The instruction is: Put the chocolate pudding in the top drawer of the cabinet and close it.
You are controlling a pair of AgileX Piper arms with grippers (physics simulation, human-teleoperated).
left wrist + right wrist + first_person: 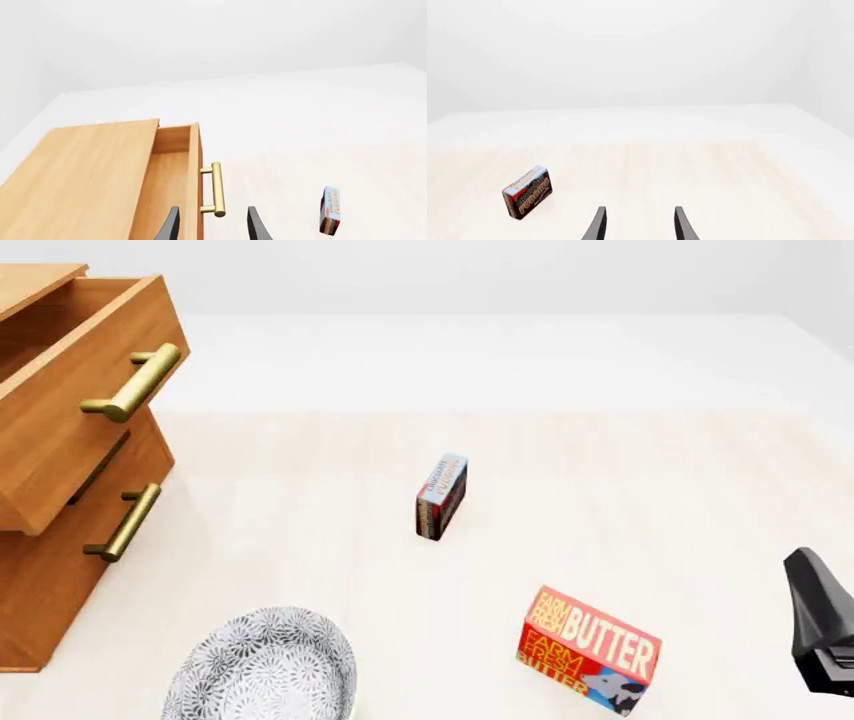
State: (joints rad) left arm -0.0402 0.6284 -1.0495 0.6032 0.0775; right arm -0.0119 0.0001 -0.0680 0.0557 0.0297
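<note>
The pale wooden table (pixel 694 470) held a honey-brown wooden cabinet (pixel 40 610) whose top drawer (pixel 80 390) was pulled open, showing nothing inside. The small blue-and-red chocolate pudding box (pixel 442 496) stood on the table, well apart from it. Both the left gripper (pixel 211 225) and right gripper (pixel 638 225) had their jaws apart, holding nothing.

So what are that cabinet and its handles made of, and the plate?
The cabinet looks like honey-brown wood with faint grain, matte. Its handles look like brass, yellow and shiny. The plate seems glazed ceramic, white with grey speckled patterning, though a render leaves that open.
</note>
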